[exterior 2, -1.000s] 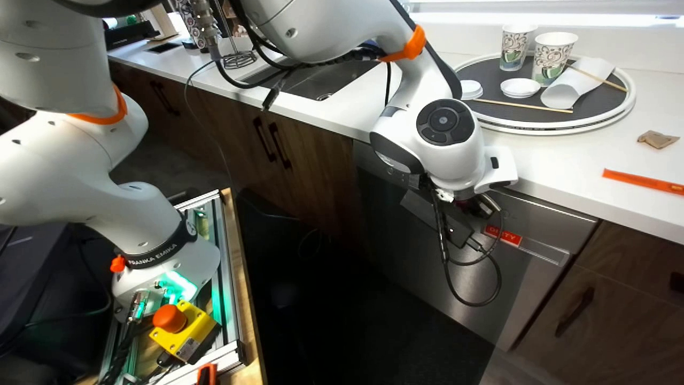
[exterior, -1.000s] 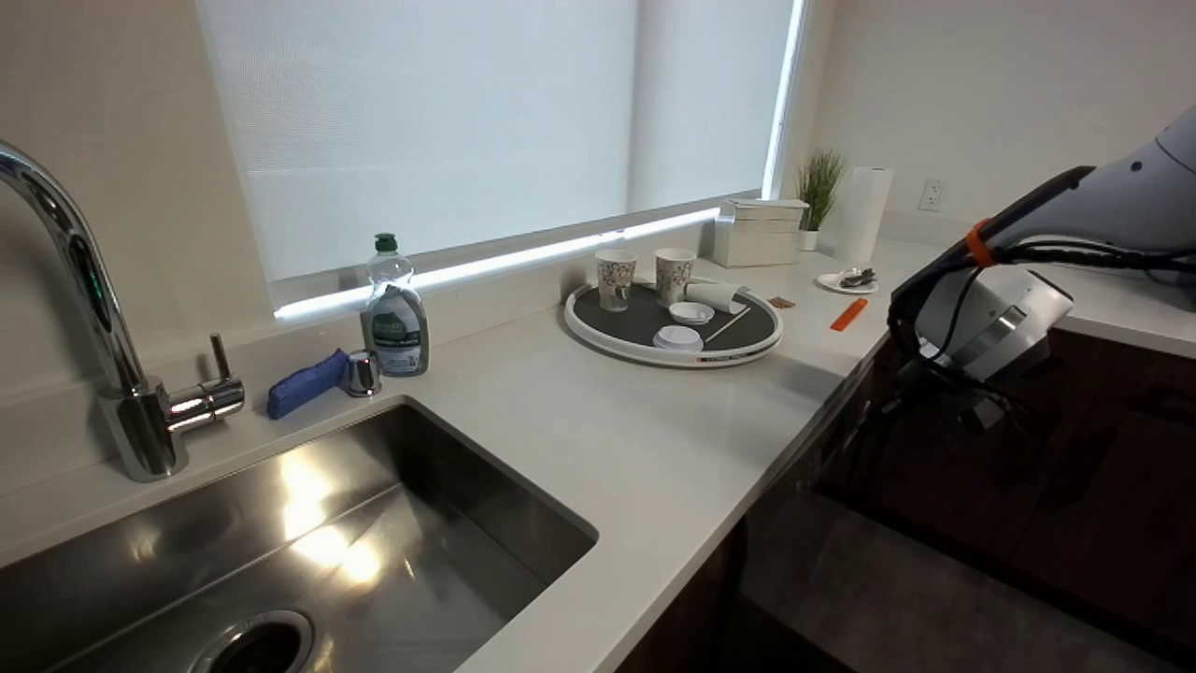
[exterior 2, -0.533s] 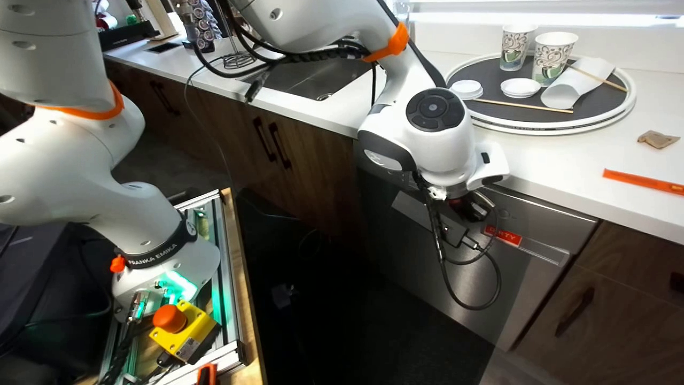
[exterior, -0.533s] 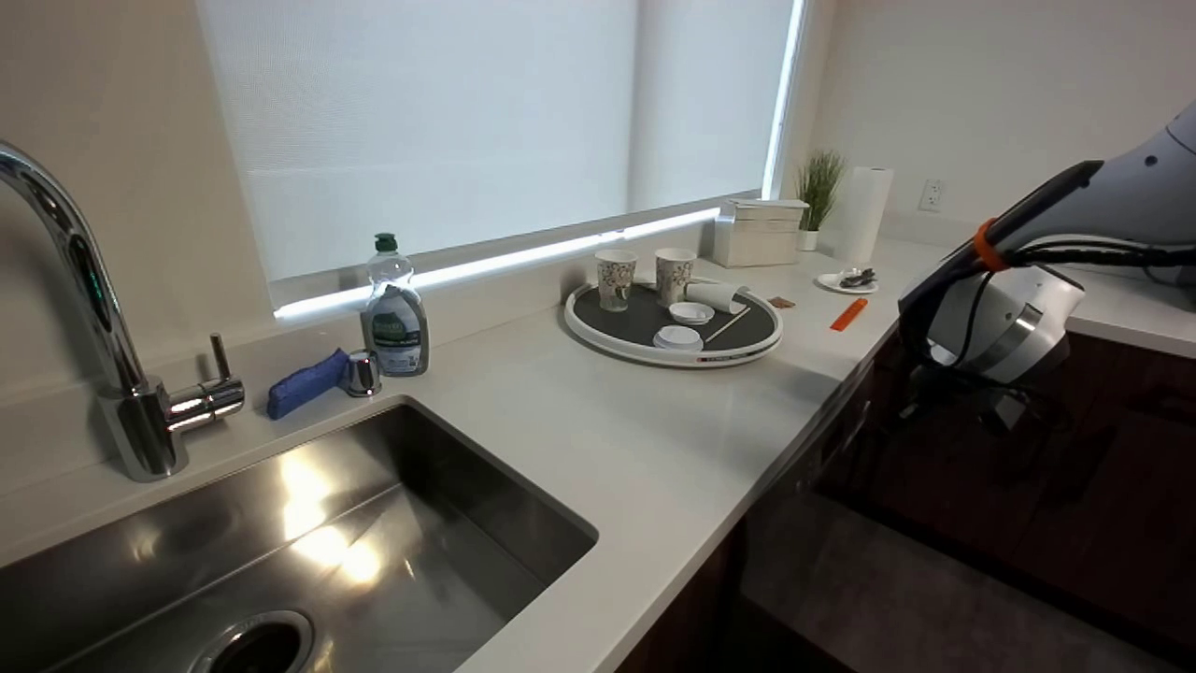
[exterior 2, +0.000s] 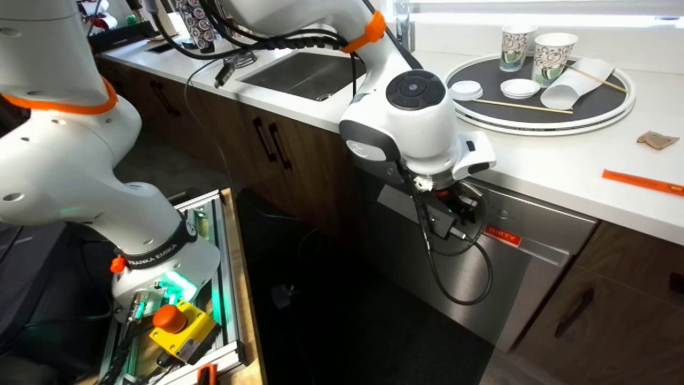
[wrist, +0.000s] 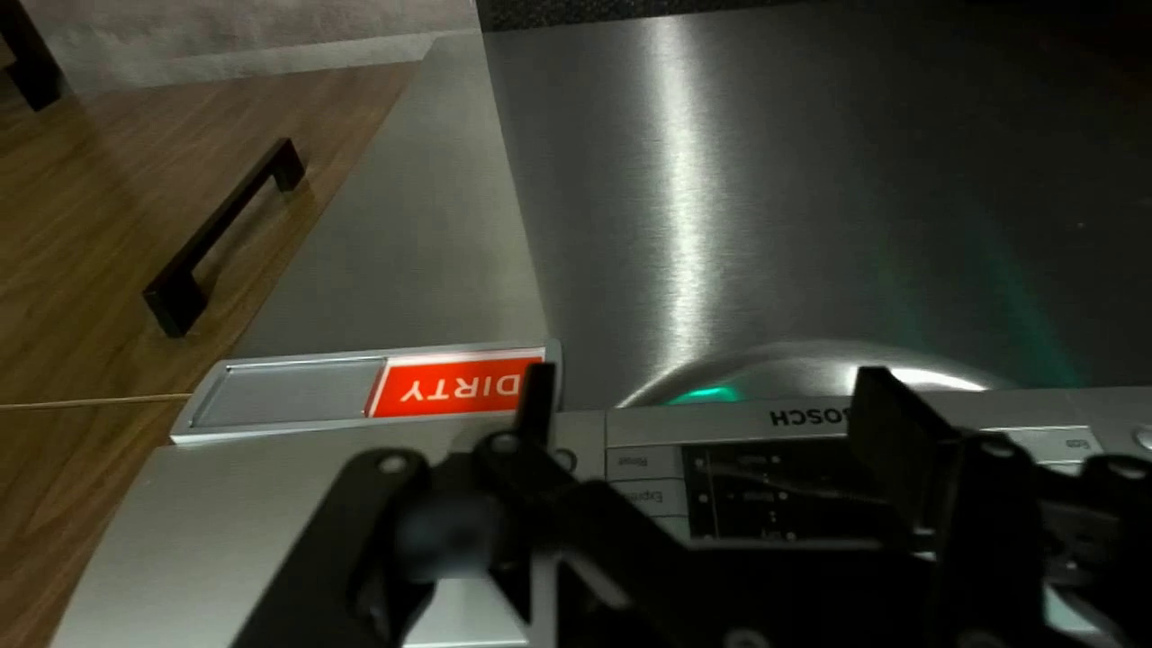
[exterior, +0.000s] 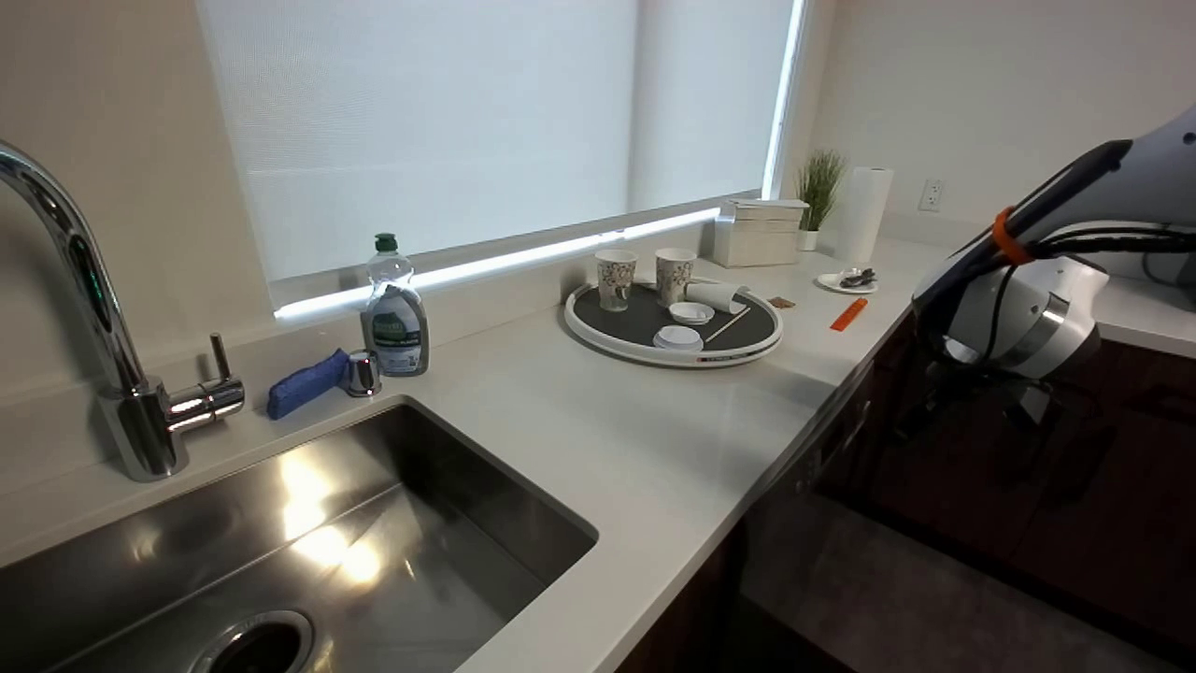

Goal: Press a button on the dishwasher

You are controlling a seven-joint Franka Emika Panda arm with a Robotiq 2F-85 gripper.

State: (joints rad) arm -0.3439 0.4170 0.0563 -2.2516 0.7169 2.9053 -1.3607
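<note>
Out past the countertop edge (exterior 2: 614,213), before the dishwasher (wrist: 765,225) — hand (wrist: 706,396) unclenched, wide room between its fingers (wrist: 900,450).

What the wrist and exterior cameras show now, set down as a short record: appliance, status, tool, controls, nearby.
appliance: Bosch dishwasher, brushed-steel front
status: slider sign on the Bosch dishwasher reads DIRTY
tool: Robotiq gripper, open
controls: control panel, partly hidden by the Robotiq gripper; contact unclear
nearby: round tray on the countertop, carrying two upright patterned paper cups
</note>
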